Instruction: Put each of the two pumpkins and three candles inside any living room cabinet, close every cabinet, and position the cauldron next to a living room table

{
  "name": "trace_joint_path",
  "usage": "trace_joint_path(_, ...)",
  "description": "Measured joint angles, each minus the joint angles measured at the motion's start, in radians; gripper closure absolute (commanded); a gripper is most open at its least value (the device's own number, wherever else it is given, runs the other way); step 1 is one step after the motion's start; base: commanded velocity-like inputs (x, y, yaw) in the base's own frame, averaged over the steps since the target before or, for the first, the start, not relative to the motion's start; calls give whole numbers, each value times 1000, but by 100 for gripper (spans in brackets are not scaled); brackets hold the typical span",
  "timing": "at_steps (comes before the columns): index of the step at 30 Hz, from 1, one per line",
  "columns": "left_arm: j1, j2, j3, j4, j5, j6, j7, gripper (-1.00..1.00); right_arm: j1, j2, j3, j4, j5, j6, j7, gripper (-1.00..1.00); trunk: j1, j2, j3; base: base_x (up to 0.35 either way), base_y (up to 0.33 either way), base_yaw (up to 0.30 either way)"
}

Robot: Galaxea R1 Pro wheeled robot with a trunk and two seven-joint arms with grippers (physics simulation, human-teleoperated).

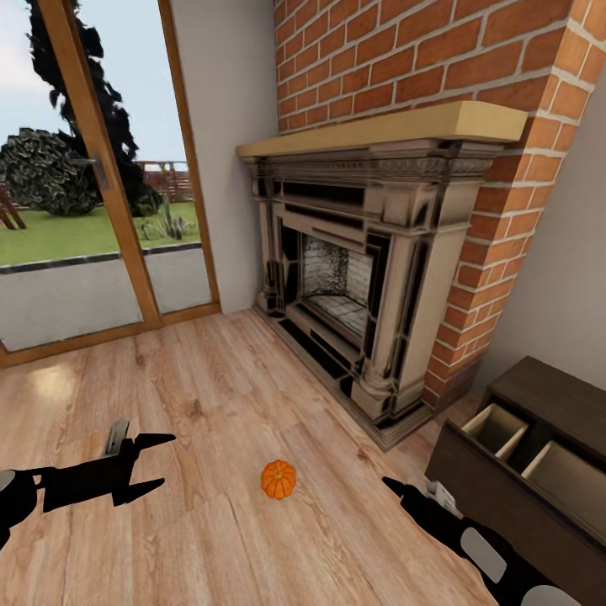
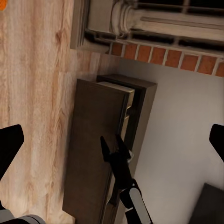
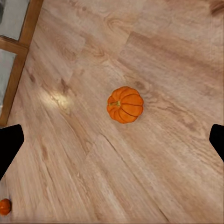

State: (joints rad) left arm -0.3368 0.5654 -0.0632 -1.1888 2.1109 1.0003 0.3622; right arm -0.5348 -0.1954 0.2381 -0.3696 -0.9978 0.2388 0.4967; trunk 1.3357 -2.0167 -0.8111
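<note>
Scene: I stand on the wood floor [image 1: 252,396] before the brick-backed fireplace [image 1: 370,278], glass doors [image 1: 93,185] to my left.
Pumpkin: one pumpkin [image 1: 279,479] sits on the bare boards between my arms, untouched and well apart from the cabinet [image 1: 522,471].
Left pincer: my left gripper [image 1: 153,464] hangs over the floor, jaws spread, holding nothing.
Right pincer: my right gripper [image 1: 394,486] is empty; its tips at the edges of its wrist view stand wide apart, the pumpkin [image 3: 125,104] lying on the floor ahead between them.
Cabinet: its front stands pulled out, the compartments I can see bare.
Progress: early, I judge. Nothing visible is stowed; no candle, cauldron or table is in sight; the cabinet will need closing.
View against view: the right wrist view catches a second pumpkin [image 3: 4,206] at its corner. The left wrist view looks across at my right arm [image 2: 122,173] before the open cabinet [image 2: 100,154].
</note>
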Motion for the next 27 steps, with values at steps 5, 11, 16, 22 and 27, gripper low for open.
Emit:
trace_joint_path(5, 0, 0, 0, 1, 0, 0, 0, -100, 0, 0, 0, 0, 2, -2, 33, -100, 0, 0, 0, 0, 0, 1)
trace_joint_path(11, 0, 0, 0, 2, 0, 0, 0, -100, 0, 0, 1, 1, 2, -7, 35, -100, 0, 0, 0, 143, 35, 0)
trace_joint_path(16, 0, 0, 0, 1, 0, 0, 0, -100, 0, 2, 2, 1, 2, -6, 33, -100, 0, 0, 2, 227, 94, 83)
trace_joint_path(22, 0, 0, 0, 1, 0, 0, -1, -100, 0, 3, 2, 2, 3, -7, 30, -100, 0, 0, 8, 44, 21, 200)
trace_joint_path(27, 0, -1, 0, 1, 1, 0, -1, -100, 0, 4, 2, 2, 2, -7, 9, -100, 0, 0, 14, 3, 1, 218)
